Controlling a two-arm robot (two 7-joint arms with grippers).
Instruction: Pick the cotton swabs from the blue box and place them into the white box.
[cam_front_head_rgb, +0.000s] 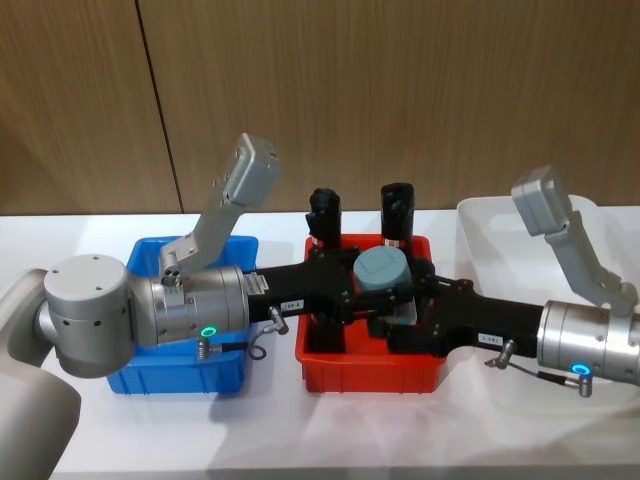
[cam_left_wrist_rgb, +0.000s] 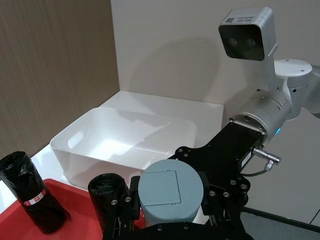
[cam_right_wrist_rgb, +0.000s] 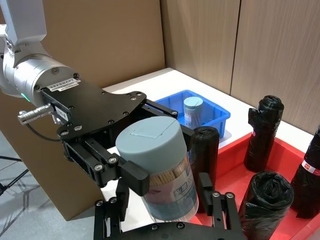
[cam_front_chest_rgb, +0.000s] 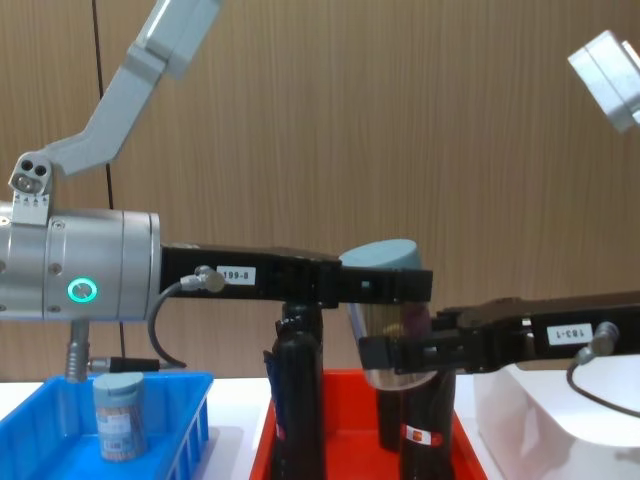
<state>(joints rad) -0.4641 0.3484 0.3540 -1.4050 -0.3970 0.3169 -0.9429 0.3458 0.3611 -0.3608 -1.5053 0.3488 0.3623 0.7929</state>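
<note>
The cotton swabs tub (cam_front_chest_rgb: 385, 258) hangs upright over the red bin (cam_front_head_rgb: 370, 375), clamped near its lid by the left gripper (cam_front_chest_rgb: 388, 286), while the right gripper (cam_front_chest_rgb: 400, 352), whose hold I cannot tell, meets its base on the side nearer the white box (cam_front_head_rgb: 480, 215).

There were two tubs of cotton swabs (cam_right_wrist_rgb: 160, 170): one up over the red bin (cam_front_head_rgb: 370, 375), one in the blue box (cam_front_head_rgb: 180, 380) beside the red bin. Four black rolls (cam_right_wrist_rgb: 263, 131) stood in the red bin. One white box (cam_left_wrist_rgb: 100, 160) sat on its other side.
</note>
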